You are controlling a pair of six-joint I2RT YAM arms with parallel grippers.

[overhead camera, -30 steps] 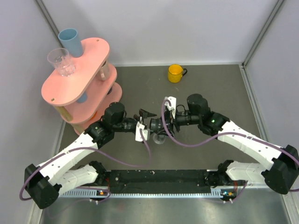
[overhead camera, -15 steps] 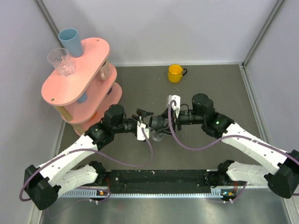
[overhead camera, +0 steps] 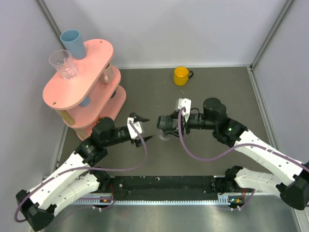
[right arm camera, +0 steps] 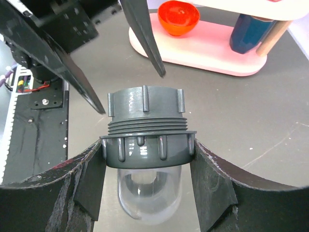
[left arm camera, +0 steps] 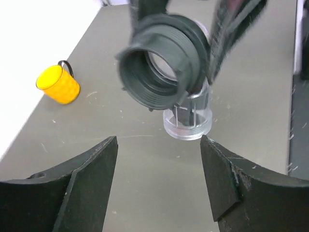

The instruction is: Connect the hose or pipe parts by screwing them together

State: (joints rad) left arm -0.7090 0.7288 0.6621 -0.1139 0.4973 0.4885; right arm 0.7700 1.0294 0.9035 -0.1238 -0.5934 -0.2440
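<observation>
The hose or pipe parts (right arm camera: 146, 133) appear as one piece: a grey ribbed ring sitting on the thread above a grey collar, with a clear rounded body (right arm camera: 147, 195) below. My right gripper (right arm camera: 147, 145) is shut on the collar, one finger on each side. In the top view the right gripper (overhead camera: 164, 126) holds this piece (overhead camera: 163, 123) over the middle of the table. My left gripper (overhead camera: 146, 127) stands open and empty just left of it. From the left wrist, the threaded grey ring (left arm camera: 161, 60) faces me, beyond my open left gripper (left arm camera: 159, 145).
A yellow mug (overhead camera: 181, 75) stands at the back of the table. A pink tiered rack (overhead camera: 79, 82) at the left carries a blue cup (overhead camera: 73, 42), a clear cup (overhead camera: 63, 63) and an orange bowl (right arm camera: 178, 17). Grey walls close in both sides.
My left arm has drawn back to the left, away from the fitting. The right gripper still holds the fitting and has shifted slightly up and right.
</observation>
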